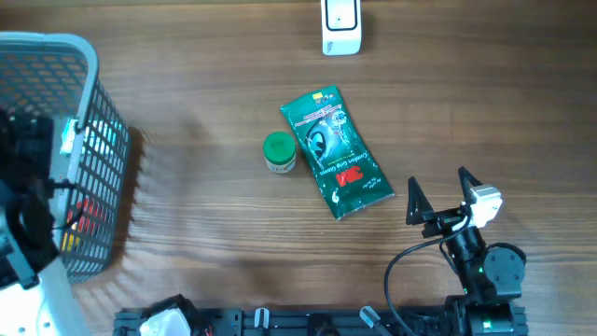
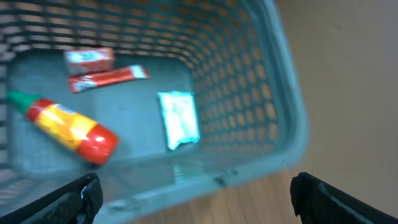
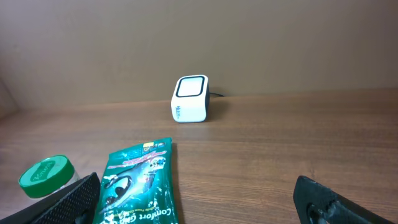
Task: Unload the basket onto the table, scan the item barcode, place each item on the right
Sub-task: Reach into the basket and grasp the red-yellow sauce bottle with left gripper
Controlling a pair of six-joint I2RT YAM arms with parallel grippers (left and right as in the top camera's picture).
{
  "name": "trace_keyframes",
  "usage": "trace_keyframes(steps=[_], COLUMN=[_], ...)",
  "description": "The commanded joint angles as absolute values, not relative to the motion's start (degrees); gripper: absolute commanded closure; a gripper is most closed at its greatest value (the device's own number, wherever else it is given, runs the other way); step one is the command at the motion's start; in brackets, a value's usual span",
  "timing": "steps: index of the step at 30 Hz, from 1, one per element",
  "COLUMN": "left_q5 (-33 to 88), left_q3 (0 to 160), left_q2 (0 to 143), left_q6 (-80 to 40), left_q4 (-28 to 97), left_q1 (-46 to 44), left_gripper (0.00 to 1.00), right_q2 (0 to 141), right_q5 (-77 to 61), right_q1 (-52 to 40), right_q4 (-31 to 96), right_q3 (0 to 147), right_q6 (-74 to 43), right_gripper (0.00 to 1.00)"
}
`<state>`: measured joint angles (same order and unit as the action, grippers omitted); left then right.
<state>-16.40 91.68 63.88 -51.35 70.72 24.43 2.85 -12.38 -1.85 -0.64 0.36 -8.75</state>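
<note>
The left wrist view looks into the basket (image 2: 249,93). It holds a red-and-yellow squeeze bottle (image 2: 65,127) on its side, a red sachet (image 2: 109,78), a small red-and-white box (image 2: 90,59) and a pale green packet (image 2: 179,119), all blurred. The overhead view shows these mostly through the mesh, but it alone takes in the whole table (image 1: 205,215). The right wrist view shows the front face of the white barcode scanner (image 3: 191,107), which from overhead is just a small block at the top edge.

The green glove pack (image 1: 336,154) lies flat and tilted at centre frame. A green-lidded jar (image 1: 279,152) stands just beside its left edge. The right gripper (image 1: 438,184), jaws spread wide and holding nothing, sits to the lower right of the pack, near its bottom corner but apart. The left gripper (image 2: 194,180), equally wide and holding nothing, hangs over the basket, well apart from the pack.

Bare wood lies between pack and scanner, and between jar and basket. The basket fills the overhead frame's left edge.
</note>
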Motion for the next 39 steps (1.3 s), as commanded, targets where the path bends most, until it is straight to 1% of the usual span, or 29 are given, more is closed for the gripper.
trace_keyframes(steps=[1,4,9,15,19,24,27,30,33,39], left_q5=[-16.1,-16.1,-16.1,-16.0,-15.9,-15.7,-14.2,-13.6,-9.5,-8.4], left_q3=[92.4,92.2,90.8,90.2,90.2,88.7,84.9,79.1,73.0,66.0], left_q2=[66.5,69.9,76.3,86.0,90.1,94.1,95.9,96.9,97.0,97.1], left_q6=[-50.3,-49.6,-50.0,-59.9,-66.6,-67.4,-67.0,-66.5,-66.5,-66.5], left_q4=[72.8,75.4,77.4,81.1,83.3,83.6,81.7,76.3,69.2,61.5], left_q1=[31.0,34.7,38.0,41.4,42.1,42.1,42.1,42.1,42.1,42.1], left_gripper=[0.0,0.0,0.0,0.0,0.0,0.0,0.0,0.0,0.0,0.0], right_q2=[2.9,2.9,2.9,2.9,2.9,2.9,2.9,2.9,2.9,2.9], right_q5=[-12.0,-12.0,-12.0,-12.0,-12.0,-12.0,-12.0,-12.0,-12.0,-12.0], right_q1=[-2.1,-2.1,-2.1,-2.1,-2.1,-2.1,-2.1,-2.1,-2.1,-2.1], right_q4=[-0.9,-0.9,-0.9,-0.9,-0.9,-0.9,-0.9,-0.9,-0.9,-0.9], right_q3=[0.3,0.3,0.3,0.3,0.3,0.3,0.3,0.3,0.3,0.3], right_q6=[-9.1,-9.1,-9.1,-9.1,-9.1,-9.1,-9.1,-9.1,-9.1,-9.1], right_gripper=[0.0,0.0,0.0,0.0,0.0,0.0,0.0,0.0,0.0,0.01])
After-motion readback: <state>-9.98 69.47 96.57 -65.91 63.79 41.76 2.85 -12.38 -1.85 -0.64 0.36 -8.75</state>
